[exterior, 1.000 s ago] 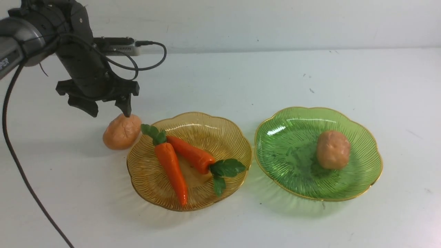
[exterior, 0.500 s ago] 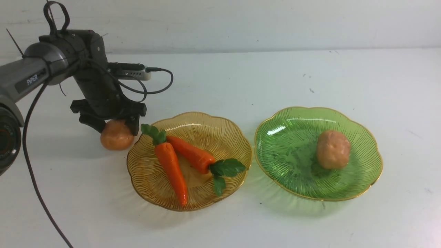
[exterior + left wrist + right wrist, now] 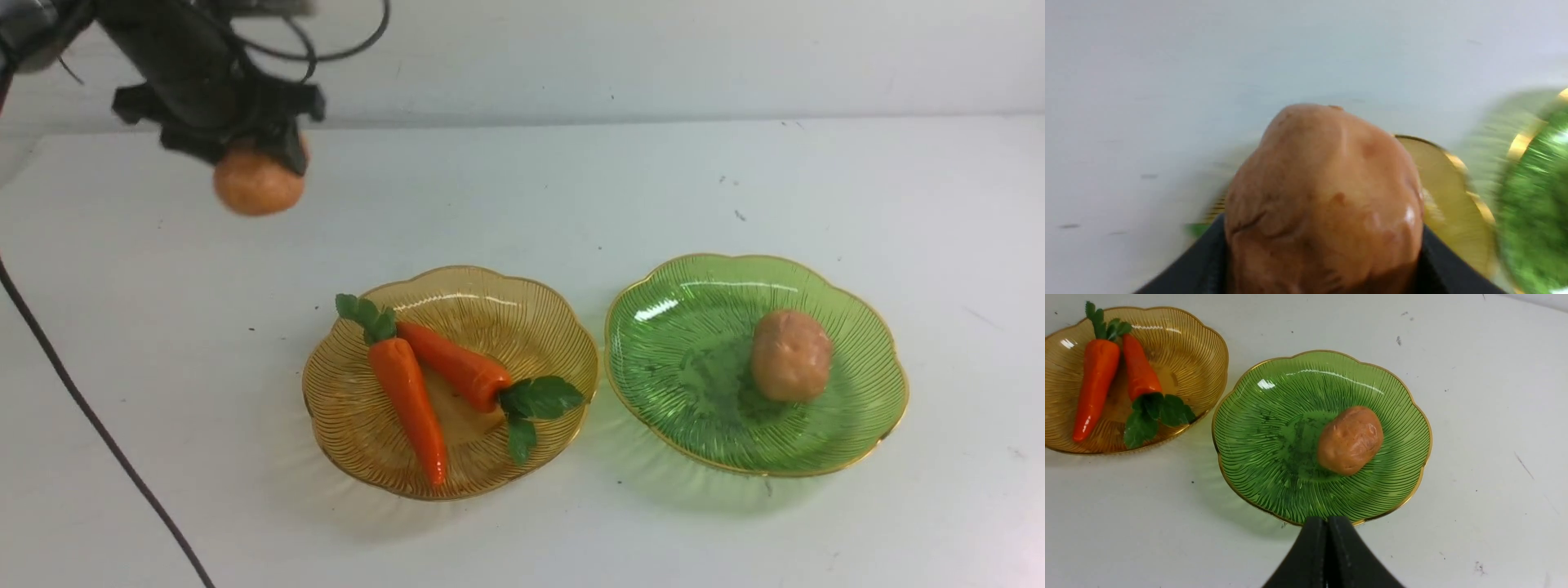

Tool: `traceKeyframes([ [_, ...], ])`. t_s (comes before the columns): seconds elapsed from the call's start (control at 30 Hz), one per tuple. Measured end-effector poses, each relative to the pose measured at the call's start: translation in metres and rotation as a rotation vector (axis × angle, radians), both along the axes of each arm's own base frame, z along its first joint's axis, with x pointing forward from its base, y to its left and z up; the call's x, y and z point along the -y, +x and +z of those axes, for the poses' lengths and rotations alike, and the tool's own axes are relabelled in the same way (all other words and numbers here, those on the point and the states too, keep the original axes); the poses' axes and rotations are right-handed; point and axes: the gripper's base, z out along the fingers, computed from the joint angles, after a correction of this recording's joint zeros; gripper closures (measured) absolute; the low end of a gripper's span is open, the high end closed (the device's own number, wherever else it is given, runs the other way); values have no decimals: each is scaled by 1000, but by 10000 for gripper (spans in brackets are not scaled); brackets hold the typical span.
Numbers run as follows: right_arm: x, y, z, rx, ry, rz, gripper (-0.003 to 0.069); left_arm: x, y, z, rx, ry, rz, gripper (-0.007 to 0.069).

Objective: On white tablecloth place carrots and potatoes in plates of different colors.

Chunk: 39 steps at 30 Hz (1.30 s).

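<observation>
Left claw (image 3: 245, 162) is clamping a potato (image 3: 257, 192), hanging at frame's upper left, off the bench (image 3: 571, 188); right claw (image 3: 1327, 528) is sitting closed, empty; advisable: carrying high past the carrots (image 3: 412, 400), lowering into the green plate (image 3: 678, 327), its bare left half.

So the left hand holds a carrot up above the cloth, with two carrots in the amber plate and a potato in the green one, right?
No. The left hand holds a potato, not a carrot, as the front and left wrist views show. The two carrots do lie in the amber plate, and a second potato in the green plate.
</observation>
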Motion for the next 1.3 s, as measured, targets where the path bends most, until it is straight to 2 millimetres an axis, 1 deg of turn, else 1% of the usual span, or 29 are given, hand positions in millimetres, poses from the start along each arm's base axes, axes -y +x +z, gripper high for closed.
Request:
traceKeyframes([
  [0.03, 0, 0, 0, 0, 6, -3, 674, 24, -5, -4, -17, -18, -52, 247],
  [0.1, 0, 0, 0, -2, 11, -6, 674, 53, -11, -14, -37, -28, -111, 247],
  [0.13, 0, 0, 0, -2, 12, -6, 674, 71, -14, -21, -43, -31, -148, 247],
  [0.2, 0, 0, 0, -1, 13, -7, 674, 98, -19, -32, -41, -36, -196, 244],
  [0.3, 0, 0, 0, 0, 11, -7, 674, 145, -28, -54, -22, -49, -267, 227],
  [0.37, 0, 0, 0, 1, 18, -10, 674, 161, -32, -63, -14, -56, -288, 204],
  [0.4, 0, 0, 1, 3, 24, -13, 674, 167, -34, -67, -13, -62, -295, 197],
  [0.47, 0, 1, 1, 3, 30, -16, 674, 174, -35, -72, -12, -65, -303, 188],
  [0.53, 0, 1, 1, 7, 33, -19, 674, 187, -37, -85, -17, -70, -312, 148],
  [0.6, 2, -1, 6, -2, 24, -28, 674, 191, -35, -95, -19, -72, -309, 100],
  [0.67, 5, -6, 12, -18, 12, -41, 674, 192, -33, -100, -25, -74, -306, 56],
  [0.73, 11, -15, 17, -30, 5, -59, 674, 192, -33, -101, -25, -81, -302, 15],
  [0.77, 17, -24, 19, -30, 8, -68, 674, 193, -32, -100, -23, -86, -301, -8],
  [0.8, 19, -29, 18, -43, 1, -75, 674, 193, -32, -98, -19, -93, -301, -20],
  [0.87, 29, -46, 19, -33, 10, -85, 674, 194, -32, -94, -11, -104, -302, -27],
  [0.93, 41, -69, 17, 19, 40, -90, 674, 195, -31, -89, 7, -113, -309, -22],
  [0.97, 44, -75, 15, 38, 50, -90, 674, 196, -30, -86, 15, -116, -314, -11],
  [1.0, 50, -90, 4, 100, 88, -80, 674, 196, -31, -81, 16, -117, -319, 18],
  [1.03, 51, -94, -3, 133, 109, -71, 674, 195, -30, -76, 16, -118, -324, 57],
  [1.07, 50, -95, -12, 170, 129, -57, 674, 193, -30, -68, 17, -117, -332, 122],
  [1.1, 48, -94, -26, 239, 163, -31, 674, 192, -30, -63, 18, -117, -336, 169],
  [1.13, 45, -91, -36, 288, 182, -14, 674, 191, -30, -57, 23, -112, -345, 235],
  [1.17, 42, -87, -45, 328, 193, 2, 674, 187, -29, -49, 30, -105, -350, 337],
  [1.23, 34, -76, -61, 413, 211, 40, 674, 181, -28, -37, 45, -89, -355, 488],
  [1.27, 31, -73, -65, 457, 214, 58, 674, 178, -27, -31, 55, -85, -355, 545],
  [1.3, 30, -71, -66, 489, 221, 69, 674, 177, -27, -29, 58, -79, -360, 573],
])
